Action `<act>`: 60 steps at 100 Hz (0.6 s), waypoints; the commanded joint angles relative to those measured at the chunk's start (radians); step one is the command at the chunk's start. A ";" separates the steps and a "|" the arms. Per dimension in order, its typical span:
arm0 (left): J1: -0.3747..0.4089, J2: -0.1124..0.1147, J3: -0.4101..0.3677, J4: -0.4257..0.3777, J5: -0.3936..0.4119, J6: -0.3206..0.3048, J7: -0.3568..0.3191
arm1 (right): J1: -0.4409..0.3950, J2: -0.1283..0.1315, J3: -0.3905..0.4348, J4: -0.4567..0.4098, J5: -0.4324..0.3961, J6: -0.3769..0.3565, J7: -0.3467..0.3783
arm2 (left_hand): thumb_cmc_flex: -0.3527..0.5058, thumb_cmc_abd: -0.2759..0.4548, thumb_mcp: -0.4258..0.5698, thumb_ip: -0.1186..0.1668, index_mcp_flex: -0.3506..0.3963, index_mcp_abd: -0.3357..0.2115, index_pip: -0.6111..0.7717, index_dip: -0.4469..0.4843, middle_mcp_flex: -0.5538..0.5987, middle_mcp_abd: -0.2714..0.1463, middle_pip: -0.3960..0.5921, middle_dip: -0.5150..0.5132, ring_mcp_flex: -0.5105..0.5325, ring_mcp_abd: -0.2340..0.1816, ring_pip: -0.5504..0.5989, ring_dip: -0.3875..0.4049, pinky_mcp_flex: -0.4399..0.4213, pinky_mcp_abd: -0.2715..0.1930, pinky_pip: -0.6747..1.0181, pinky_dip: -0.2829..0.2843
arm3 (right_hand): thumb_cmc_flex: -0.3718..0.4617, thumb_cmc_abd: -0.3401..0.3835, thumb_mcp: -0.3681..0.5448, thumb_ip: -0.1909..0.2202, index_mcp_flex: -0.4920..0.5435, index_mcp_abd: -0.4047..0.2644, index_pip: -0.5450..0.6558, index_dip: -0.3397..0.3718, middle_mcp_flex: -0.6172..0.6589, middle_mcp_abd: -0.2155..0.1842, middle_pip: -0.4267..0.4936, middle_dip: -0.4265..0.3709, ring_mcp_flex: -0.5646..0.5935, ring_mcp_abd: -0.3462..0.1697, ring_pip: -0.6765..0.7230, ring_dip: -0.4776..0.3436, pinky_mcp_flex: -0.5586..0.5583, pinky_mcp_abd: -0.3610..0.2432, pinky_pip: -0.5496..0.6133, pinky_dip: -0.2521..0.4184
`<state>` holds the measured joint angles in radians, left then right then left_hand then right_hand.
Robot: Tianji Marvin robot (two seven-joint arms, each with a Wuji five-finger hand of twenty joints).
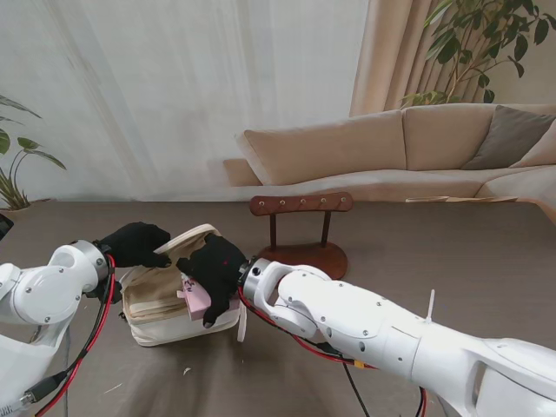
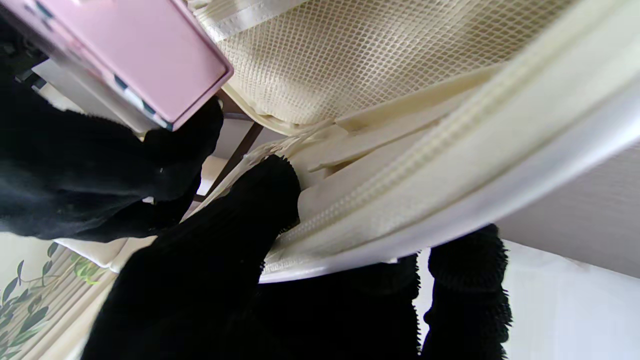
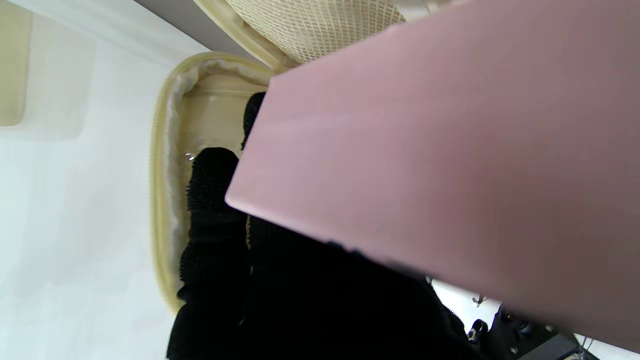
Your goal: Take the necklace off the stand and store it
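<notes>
The brown wooden necklace stand point(image 1: 301, 205) sits mid-table with nothing hanging on its bar; I see no necklace in any view. A cream zip case point(image 1: 165, 313) lies open at the left. My left hand point(image 1: 132, 243) is shut on its raised lid point(image 1: 187, 238), thumb inside and fingers point(image 2: 465, 280) behind the zip rim point(image 2: 450, 165). My right hand point(image 1: 215, 265) is shut on a small pink box point(image 1: 196, 298), held over the case's open mouth. The pink box point(image 3: 450, 150) fills the right wrist view, and the pink box point(image 2: 135, 60) also shows beside the lid's mesh pocket point(image 2: 350, 55).
The stand's round base point(image 1: 304, 259) is just right of my right hand. A beige sofa point(image 1: 408, 148) runs behind the table. Red and black cables point(image 1: 95, 330) hang along my left arm. Bare grey table top point(image 1: 452, 252) stretches to the right.
</notes>
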<state>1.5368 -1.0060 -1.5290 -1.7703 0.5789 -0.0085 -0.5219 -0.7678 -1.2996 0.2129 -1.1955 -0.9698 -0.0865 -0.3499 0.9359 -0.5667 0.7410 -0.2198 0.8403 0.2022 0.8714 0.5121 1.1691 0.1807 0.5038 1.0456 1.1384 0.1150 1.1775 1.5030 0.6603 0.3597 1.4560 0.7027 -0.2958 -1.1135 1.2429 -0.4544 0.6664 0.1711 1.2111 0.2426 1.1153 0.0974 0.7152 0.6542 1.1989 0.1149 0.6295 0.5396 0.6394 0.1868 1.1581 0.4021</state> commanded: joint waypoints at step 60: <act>-0.007 -0.023 0.008 0.034 0.035 -0.007 0.106 | 0.027 -0.085 -0.083 0.131 -0.044 0.029 -0.111 | 0.050 0.077 -0.040 0.047 -0.011 -0.001 0.046 0.022 -0.038 0.069 0.057 0.029 -0.001 -0.051 0.068 0.033 -0.054 0.017 0.097 0.044 | 0.839 0.109 0.243 0.067 0.154 -0.471 -0.022 -0.070 0.044 -0.181 -0.016 -0.004 0.072 -0.128 0.082 -0.001 0.036 -0.018 0.051 0.001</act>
<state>1.5333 -1.0261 -1.5200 -1.7338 0.6166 -0.0160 -0.3901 -0.7421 -1.3847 0.1315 -1.0533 -1.0069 -0.0599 -0.4772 0.9382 -0.5469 0.7076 -0.2197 0.8374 0.2022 0.8714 0.5126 1.1534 0.1844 0.5349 1.0600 1.1376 0.1150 1.2020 1.5068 0.6229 0.3597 1.4812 0.7283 -0.2869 -1.1300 1.2430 -0.4544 0.7079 0.1439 1.0999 0.2189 1.1198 0.0799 0.6903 0.6511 1.2065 0.1122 0.6265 0.5192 0.6394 0.1867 1.1728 0.4021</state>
